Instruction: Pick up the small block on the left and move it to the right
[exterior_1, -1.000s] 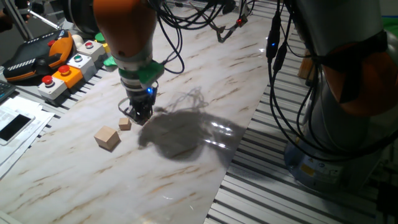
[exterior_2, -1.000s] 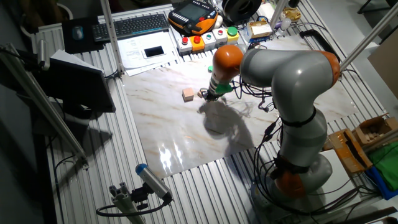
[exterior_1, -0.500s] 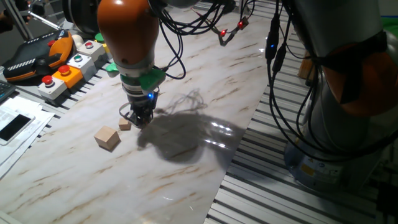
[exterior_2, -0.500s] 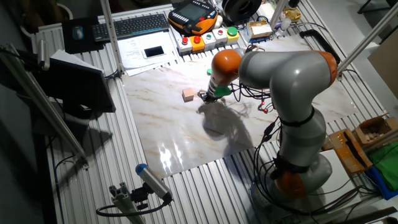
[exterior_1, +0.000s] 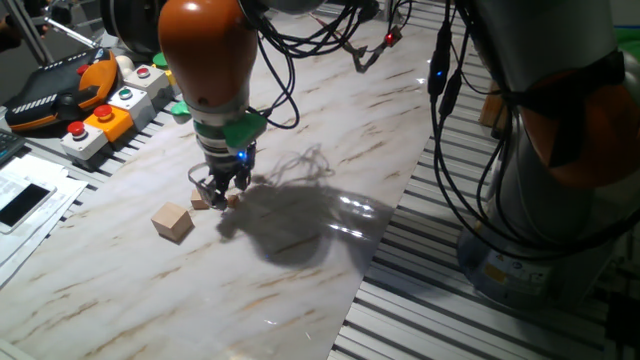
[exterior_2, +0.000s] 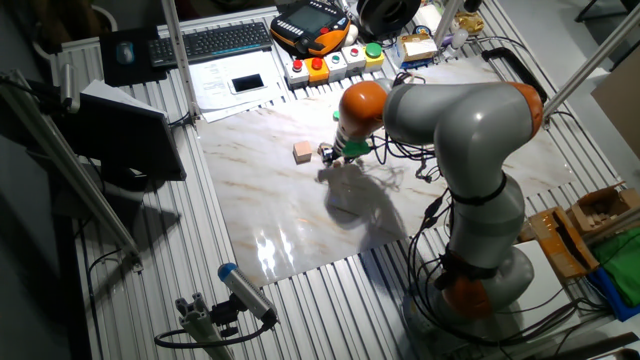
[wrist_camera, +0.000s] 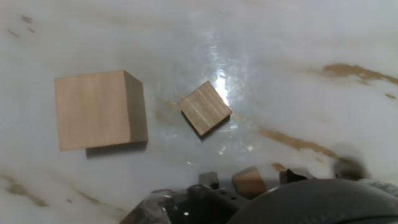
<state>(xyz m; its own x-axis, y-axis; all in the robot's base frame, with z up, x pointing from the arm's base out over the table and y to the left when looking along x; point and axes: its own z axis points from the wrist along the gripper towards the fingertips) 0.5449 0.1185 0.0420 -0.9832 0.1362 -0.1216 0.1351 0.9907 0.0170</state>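
The small block (wrist_camera: 250, 181), the tiniest light-brown cube, sits between my fingers at the bottom of the hand view. In one fixed view it shows as a brown spot (exterior_1: 232, 200) at the fingertips. My gripper (exterior_1: 222, 195) (exterior_2: 331, 153) (wrist_camera: 250, 186) is opening around it, low over the marble tabletop. The medium tan cube (exterior_1: 200, 200) (wrist_camera: 205, 107) lies just beside the fingers. The largest tan cube (exterior_1: 172, 221) (exterior_2: 302, 151) (wrist_camera: 93, 111) lies further out on the same side.
Button boxes (exterior_1: 100, 118) and an orange teach pendant (exterior_1: 55, 92) line the table's far edge. A keyboard (exterior_2: 225, 40) and papers (exterior_2: 235, 85) lie beside them. Cables (exterior_1: 330, 35) hang over the table. The marble top's edge (exterior_1: 375, 250) meets slatted metal.
My gripper has opened wider. The small block, hidden under it before, now shows at the fingertips. The two tan cubes have not moved.
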